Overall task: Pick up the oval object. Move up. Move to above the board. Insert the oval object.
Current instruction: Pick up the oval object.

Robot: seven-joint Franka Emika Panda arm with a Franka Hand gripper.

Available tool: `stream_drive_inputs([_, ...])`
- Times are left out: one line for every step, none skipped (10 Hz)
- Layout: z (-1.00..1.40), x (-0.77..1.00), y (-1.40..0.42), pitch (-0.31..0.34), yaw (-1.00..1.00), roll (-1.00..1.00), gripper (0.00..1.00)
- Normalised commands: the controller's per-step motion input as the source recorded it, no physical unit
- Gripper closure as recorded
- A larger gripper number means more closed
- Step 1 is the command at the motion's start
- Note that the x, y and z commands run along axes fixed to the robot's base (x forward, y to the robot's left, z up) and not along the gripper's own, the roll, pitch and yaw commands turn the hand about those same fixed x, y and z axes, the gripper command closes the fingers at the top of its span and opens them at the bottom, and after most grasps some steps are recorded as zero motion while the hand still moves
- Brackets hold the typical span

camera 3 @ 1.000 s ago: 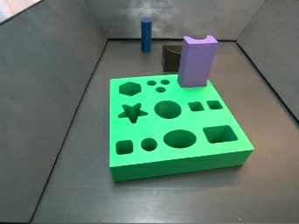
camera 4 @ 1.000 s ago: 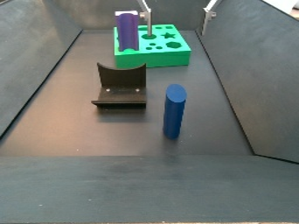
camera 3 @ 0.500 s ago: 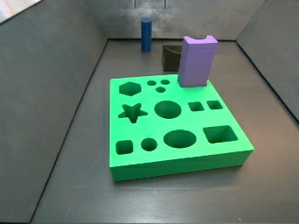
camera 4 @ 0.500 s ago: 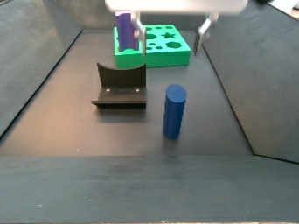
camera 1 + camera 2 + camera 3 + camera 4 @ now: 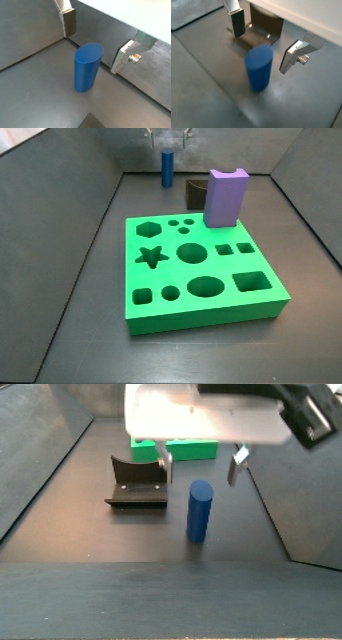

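Side view, near to far: we list the slim blue plastic oval peg (image 5: 198,510) standing upright on the dark floor, mid-frame. Above and just behind it hangs the gripper (image 5: 201,466), its silver fingers (image 5: 164,468) spread wide and apart from the peg; both wrist views confirm nothing is gripped (image 5: 98,40). Left of the peg we note the dark L-shaped fixture (image 5: 136,482). Farthest, the thick bright green board (image 5: 187,450) is mostly hidden by the gripper.
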Motion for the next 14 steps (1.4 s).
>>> stream_drive_inputs([-0.72, 0.00, 0.19, -0.200, -0.11, 0.08, 0.00])
stream_drive_inputs([-0.71, 0.00, 0.03, -0.203, -0.08, 0.13, 0.00])
stream_drive_inputs([-0.71, 0.00, 0.00, -0.191, -0.08, 0.16, 0.00])
stream_drive_inputs([-0.73, 0.00, 0.03, -0.156, -0.07, 0.20, 0.00])
stream_drive_inputs([0.00, 0.19, 0.00, 0.156, 0.10, 0.01, 0.00])
stream_drive_inputs([0.00, 0.06, 0.00, 0.060, 0.00, 0.00, 0.00])
stream_drive_inputs([0.00, 0.00, 0.00, 0.000, 0.00, 0.00, 0.00])
stream_drive_inputs([0.00, 0.00, 0.00, 0.000, 0.00, 0.00, 1.00])
stream_drive_inputs([0.00, 0.00, 0.00, 0.000, 0.00, 0.00, 1.00])
stream_drive_inputs([0.00, 0.00, 0.00, 0.000, 0.00, 0.00, 1.00])
stream_drive_inputs([0.00, 0.00, 0.00, 0.000, 0.00, 0.00, 1.00])
stream_drive_inputs([0.00, 0.00, 0.00, 0.000, 0.00, 0.00, 1.00])
stream_drive_inputs([0.00, 0.00, 0.00, 0.000, 0.00, 0.00, 1.00])
stream_drive_inputs([0.00, 0.00, 0.00, 0.000, 0.00, 0.00, 1.00])
